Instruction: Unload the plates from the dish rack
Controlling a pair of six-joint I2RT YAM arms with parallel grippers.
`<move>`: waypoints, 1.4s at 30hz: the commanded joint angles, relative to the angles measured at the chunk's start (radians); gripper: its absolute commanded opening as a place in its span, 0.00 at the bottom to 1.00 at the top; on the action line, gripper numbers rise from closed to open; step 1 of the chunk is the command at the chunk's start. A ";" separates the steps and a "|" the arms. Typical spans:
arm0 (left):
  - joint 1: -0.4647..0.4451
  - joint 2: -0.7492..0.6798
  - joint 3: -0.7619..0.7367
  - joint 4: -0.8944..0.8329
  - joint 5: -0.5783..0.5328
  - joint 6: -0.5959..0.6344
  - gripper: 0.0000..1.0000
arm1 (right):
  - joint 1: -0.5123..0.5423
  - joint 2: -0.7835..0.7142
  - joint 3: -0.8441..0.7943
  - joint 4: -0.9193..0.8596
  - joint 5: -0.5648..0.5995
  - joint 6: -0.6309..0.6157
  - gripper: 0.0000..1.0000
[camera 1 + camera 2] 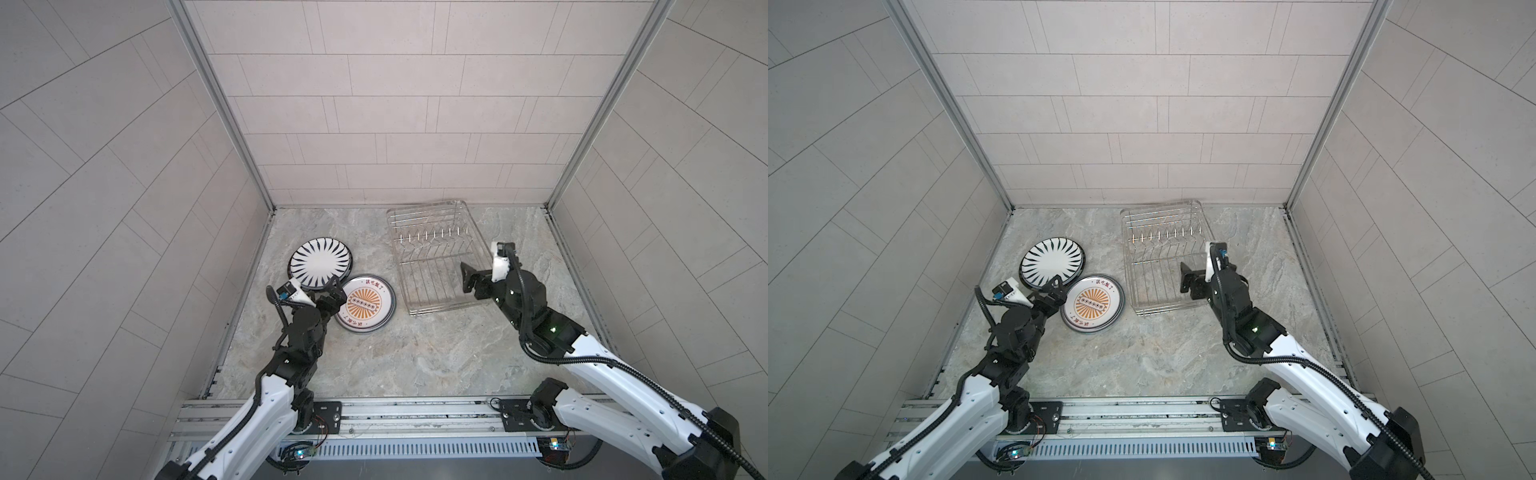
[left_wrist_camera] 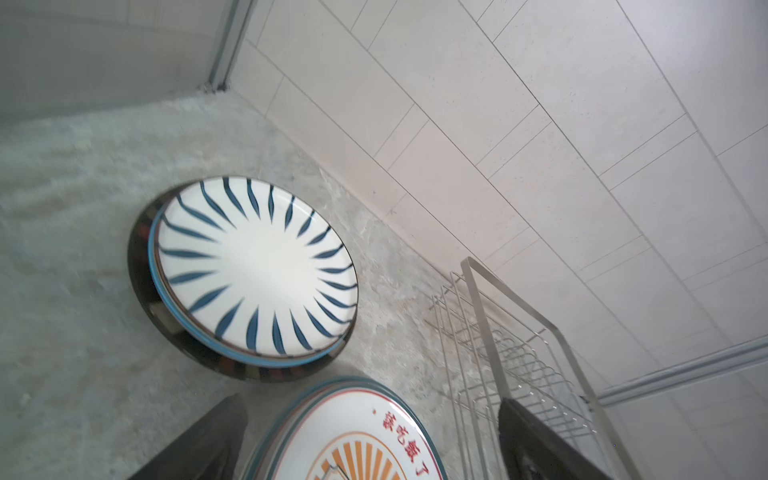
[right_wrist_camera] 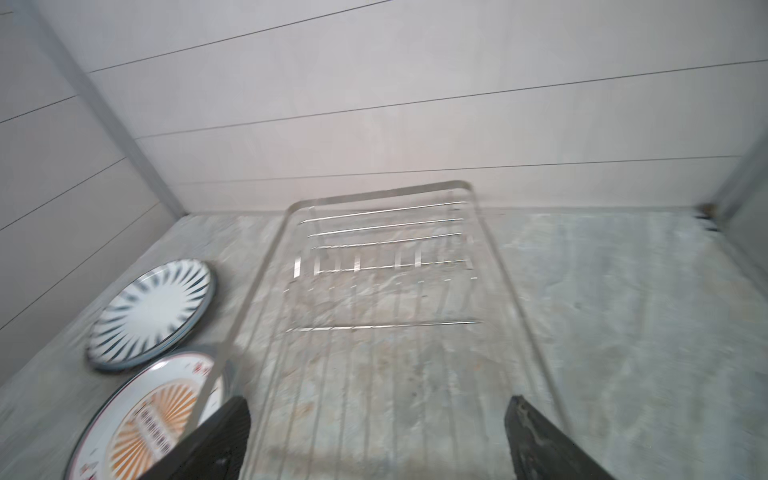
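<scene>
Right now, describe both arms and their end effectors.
The left arm and right arm: white lower shells, black joints and wrists, black ribbed cables. The left end effector and right end effector are black with flat jaws. A green light glows on the right arm.

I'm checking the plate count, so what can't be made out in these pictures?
Plates under the striped plate: both top views, covered by it, count unclear.
Sunburst plate: left wrist view, cut off at the picture's edge; in a top view, the left gripper overlaps its rim.
Dish rack: right wrist view, wires blurred.
</scene>
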 commanded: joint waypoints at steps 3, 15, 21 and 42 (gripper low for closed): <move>0.010 0.175 0.235 -0.027 -0.232 0.278 1.00 | -0.235 0.096 0.169 -0.214 0.156 0.034 1.00; 0.163 0.253 0.109 0.268 -0.351 0.565 0.96 | -0.424 0.219 -0.077 0.182 0.269 -0.231 0.99; 0.262 0.347 0.066 0.309 -0.319 0.550 0.94 | -0.437 0.270 -0.224 0.373 0.240 -0.284 0.99; 0.293 0.790 0.066 0.635 -0.128 0.582 0.90 | -0.447 0.556 -0.316 0.765 0.069 -0.290 0.97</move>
